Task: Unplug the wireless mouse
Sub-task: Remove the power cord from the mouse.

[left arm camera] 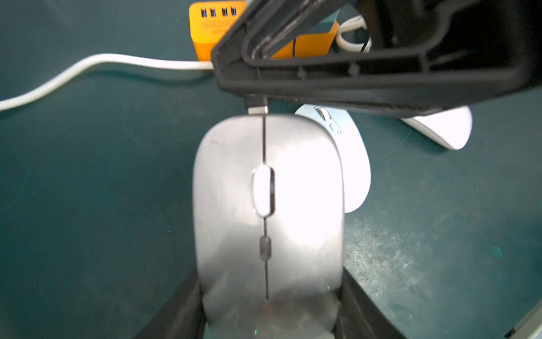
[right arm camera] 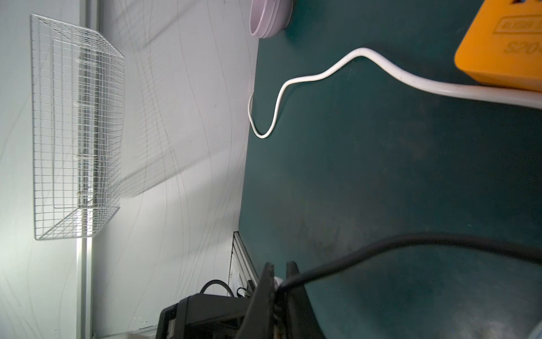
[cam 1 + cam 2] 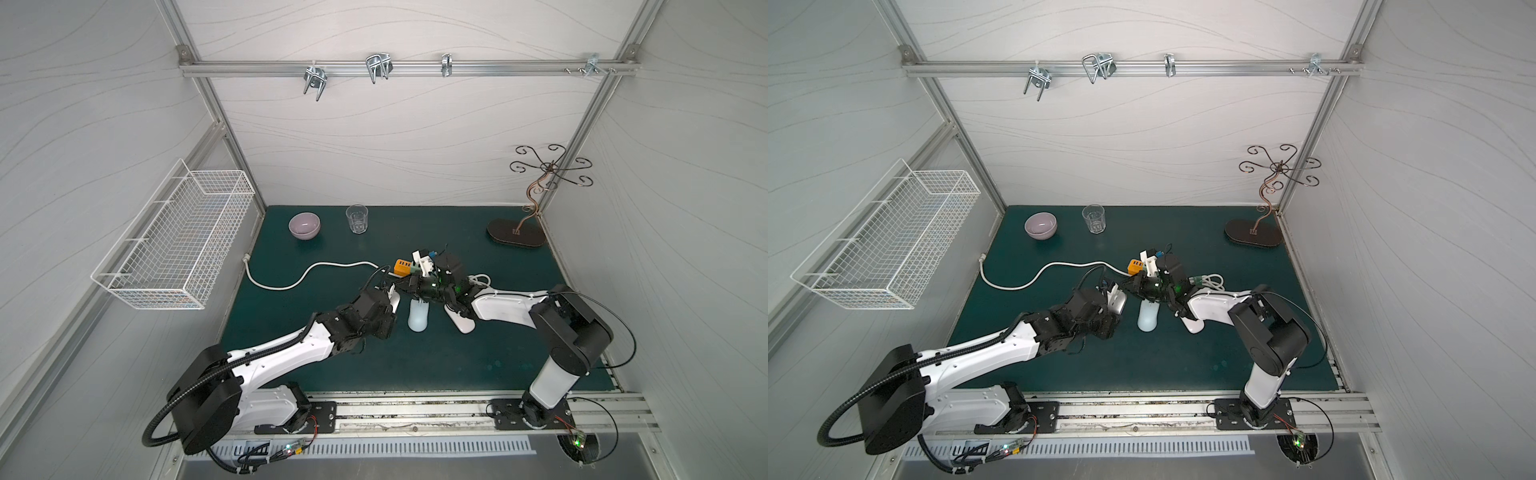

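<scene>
Left wrist view has the grey mouse (image 1: 267, 205) gripped by its sides between my left fingers (image 1: 176, 317), nose towards the orange charger (image 1: 214, 32). My right fingers (image 2: 265, 296) are clenched on the black plug (image 1: 257, 102) at that nose. Its silver tip shows, so I judge the pull-out is under way, though I cannot tell if it is free. Next calls for a straight pull along the mouse's length while my left holds firm. The mouse is flat, glossy and rounded, with a pale wheel. A pale blue mouse (image 1: 352, 164) lies just beside it on the counter (image 1: 88, 205).
</scene>
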